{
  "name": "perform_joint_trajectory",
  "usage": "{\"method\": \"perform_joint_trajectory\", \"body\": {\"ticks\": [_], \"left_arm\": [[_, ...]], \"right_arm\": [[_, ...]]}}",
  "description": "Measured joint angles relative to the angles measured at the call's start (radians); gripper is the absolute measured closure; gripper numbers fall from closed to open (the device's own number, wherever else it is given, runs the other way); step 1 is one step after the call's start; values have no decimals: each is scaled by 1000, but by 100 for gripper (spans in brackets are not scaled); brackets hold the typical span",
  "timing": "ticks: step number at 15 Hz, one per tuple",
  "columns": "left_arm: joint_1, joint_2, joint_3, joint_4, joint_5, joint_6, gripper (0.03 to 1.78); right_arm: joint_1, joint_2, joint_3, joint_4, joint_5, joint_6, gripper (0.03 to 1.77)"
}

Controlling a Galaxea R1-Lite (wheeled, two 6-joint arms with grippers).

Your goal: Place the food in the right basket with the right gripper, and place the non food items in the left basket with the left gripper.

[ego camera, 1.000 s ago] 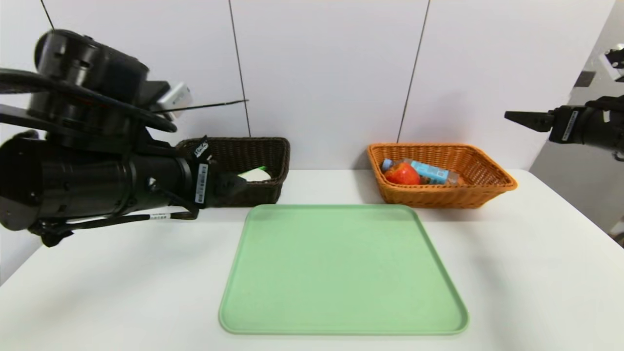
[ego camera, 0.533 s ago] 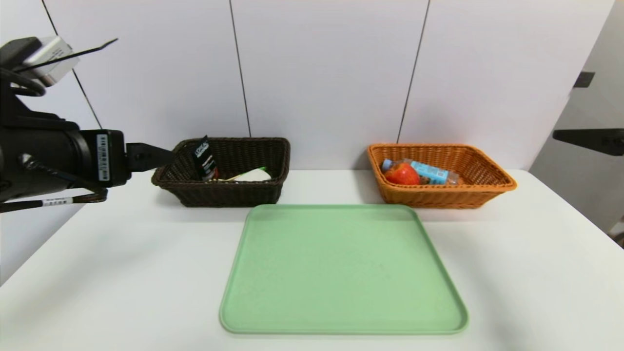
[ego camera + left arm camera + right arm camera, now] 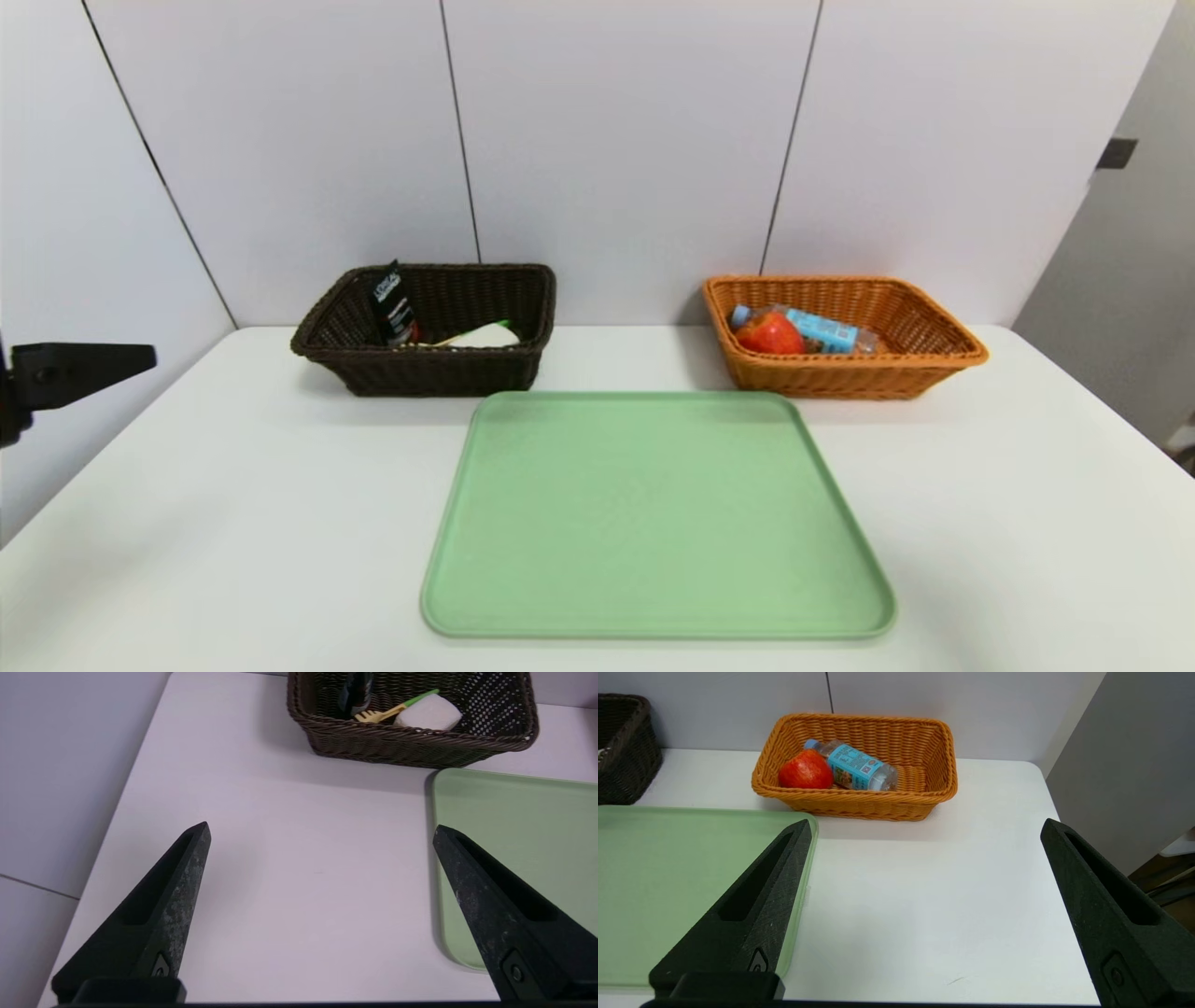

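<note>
The dark brown left basket (image 3: 523, 373) (image 3: 411, 751) holds a black tube (image 3: 392, 303), a white soap bar (image 3: 485, 336) (image 3: 427, 713) and a yellow slotted spoon with a green handle (image 3: 390, 710). In the orange right basket (image 3: 924, 373) (image 3: 924, 798) lie a red apple (image 3: 770, 333) (image 3: 805, 770) and a small water bottle (image 3: 822, 329) (image 3: 854, 765). My left gripper (image 3: 131, 359) (image 3: 321, 830) is open and empty at the far left, above the table's left side. My right gripper (image 3: 926, 826) is open and empty above the table's right side, out of the head view.
An empty green tray (image 3: 653, 513) (image 3: 654, 882) lies in the middle of the white table (image 3: 233, 523). A white panelled wall stands behind the baskets. The table's right edge drops off beside a grey wall (image 3: 1134, 765).
The left arm has drawn back from the dark basket and moved to the far left edge of the head view. The right arm has left the head view on the right.
</note>
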Motion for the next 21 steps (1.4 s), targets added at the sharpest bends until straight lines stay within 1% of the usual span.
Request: {"method": "perform_joint_trajectory", "body": {"ticks": [2, 6, 8, 10, 13, 16, 18, 21], "left_arm": [[57, -87, 58, 0, -1, 25, 12], [133, -276, 225, 8, -7, 54, 12], [164, -364, 282, 55, -13, 59, 12], [177, -419, 302, 79, -16, 59, 12], [187, -473, 310, 95, -17, 60, 12], [196, -533, 347, 119, -19, 62, 12], [217, -588, 385, 122, -45, 89, 12], [253, -684, 435, 123, -123, 162, 12]], "right_arm": [[1, -75, 19, 17, 0, -2, 11], [6, -189, 71, 81, 5, -3, 11], [19, -220, 73, 130, 11, -9, 11], [57, -251, 73, 181, 31, -10, 11], [157, -325, 94, 253, 40, -10, 11], [189, -398, 159, 253, 38, -11, 11], [194, -456, 211, 232, 37, -11, 11], [195, -544, 291, 175, 29, -22, 11]]}}
